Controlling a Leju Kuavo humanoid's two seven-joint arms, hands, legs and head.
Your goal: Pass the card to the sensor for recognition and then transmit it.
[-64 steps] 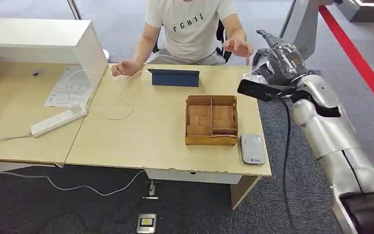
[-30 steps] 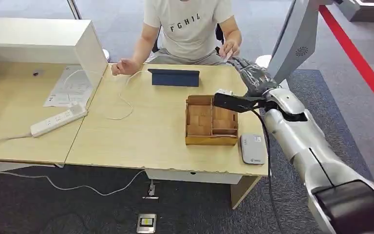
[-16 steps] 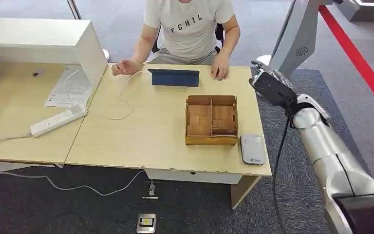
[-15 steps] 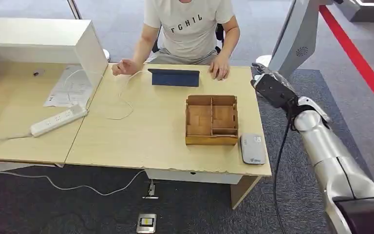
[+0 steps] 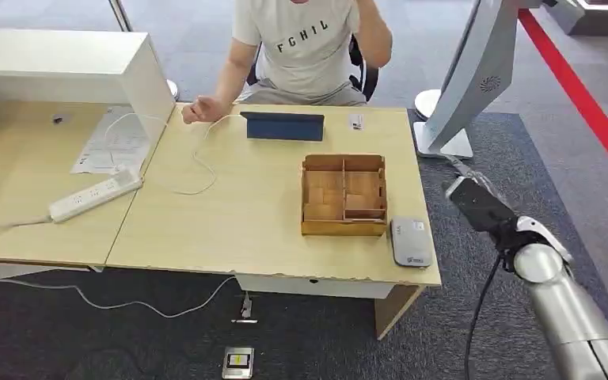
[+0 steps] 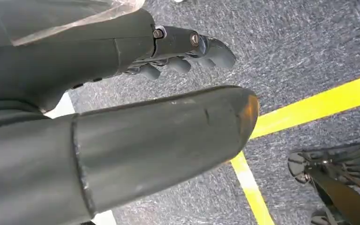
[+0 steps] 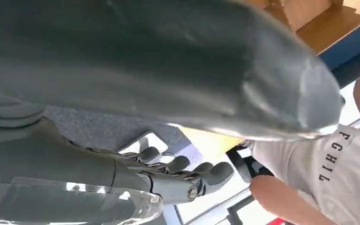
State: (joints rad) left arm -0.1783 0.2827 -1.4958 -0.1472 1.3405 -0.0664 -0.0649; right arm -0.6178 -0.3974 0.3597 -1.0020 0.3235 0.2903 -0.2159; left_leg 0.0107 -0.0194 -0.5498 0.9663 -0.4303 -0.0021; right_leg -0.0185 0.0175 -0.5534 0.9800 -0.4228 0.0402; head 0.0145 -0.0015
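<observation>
You can judge the handover as done: the card point(image 5: 355, 121) lies flat on the table point(image 5: 229, 229), at the far edge beyond the wooden tray point(image 5: 343, 195), just beside the right end of the dark blue tablet stand point(image 5: 283, 126), and nothing is touching it. The sensor point(image 5: 410, 241), a flat grey reader, sits just beside the tray's near right corner, well apart from the card; whether it registered the card you cannot tell from these views. The card itself shows as a small pale rectangle with darker markings, too small to read. Your right hand point(image 5: 475, 203) hangs off the table's right edge, over the carpet and level with the tray; in the right wrist view its fingers point(image 7: 201, 174) are spread apart from the thumb with nothing between them. Your left hand point(image 6: 122, 93) hangs over the floor with its fingers point(image 6: 206, 49) and thumb likewise apart and empty. The person point(image 5: 309, 47) sits behind the table, beyond the tray, one hand resting on the far edge. By the look of it, little remains beyond parking the right arm.
</observation>
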